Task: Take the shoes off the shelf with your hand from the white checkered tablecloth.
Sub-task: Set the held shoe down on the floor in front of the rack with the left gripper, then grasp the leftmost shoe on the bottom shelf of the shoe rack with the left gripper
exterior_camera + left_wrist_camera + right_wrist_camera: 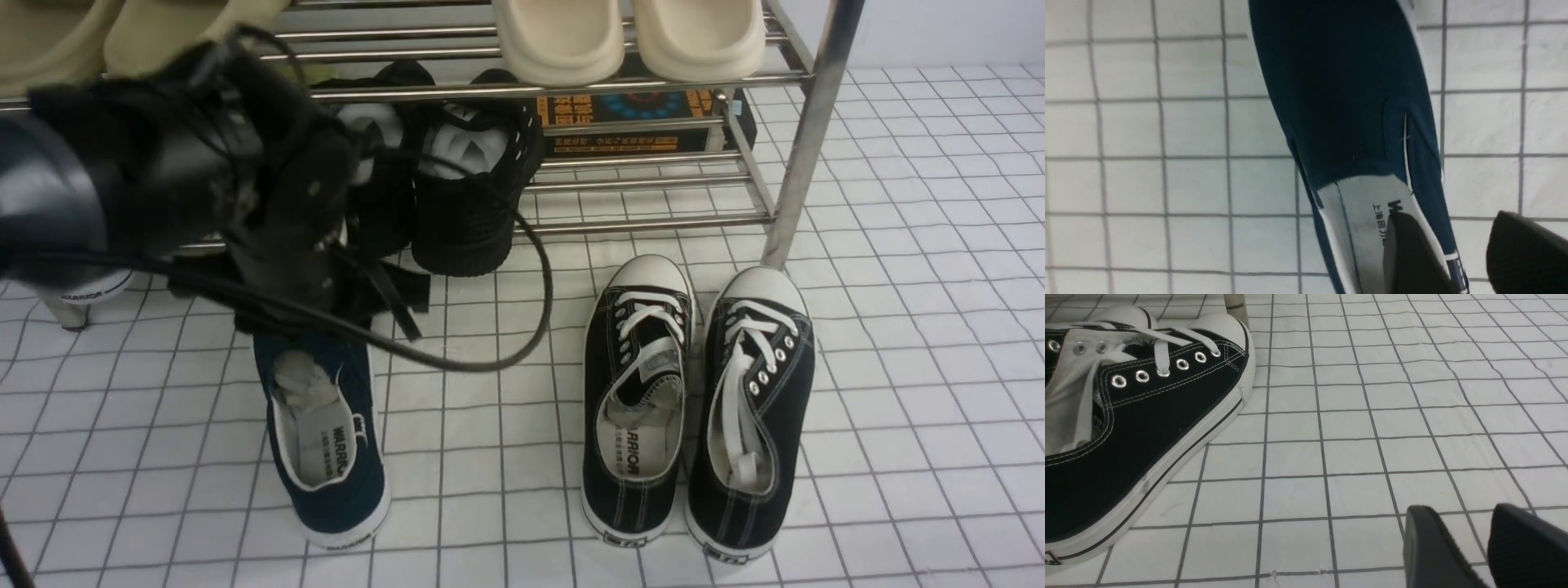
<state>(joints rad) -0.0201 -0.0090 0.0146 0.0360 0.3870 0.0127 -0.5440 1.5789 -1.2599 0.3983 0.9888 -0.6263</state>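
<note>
left gripper [1449, 216], nearest the lens: jaws apart, above a navy slip-on [326, 441], wall not pinched.
white checkered tablecloth [898, 408]: underlies everything.
shelf [804, 139]: silver tubes, at the rear.
navy slip-on: flat on the tablecloth before the shelf, toe toward it.
its mate [90, 290]: only a white sole shows by the shelf's left end; seating unclear.
handling, judged: light, soft canvas that folds, firmer rubber sole; best taken by the collar wall.
right gripper [1459, 510]: jaws apart, empty, over bare cloth.

Matt navy canvas shoe [326, 445], glossy metal shelf [808, 139], tablecloth [914, 343] — faintly wrinkled cloth
</note>
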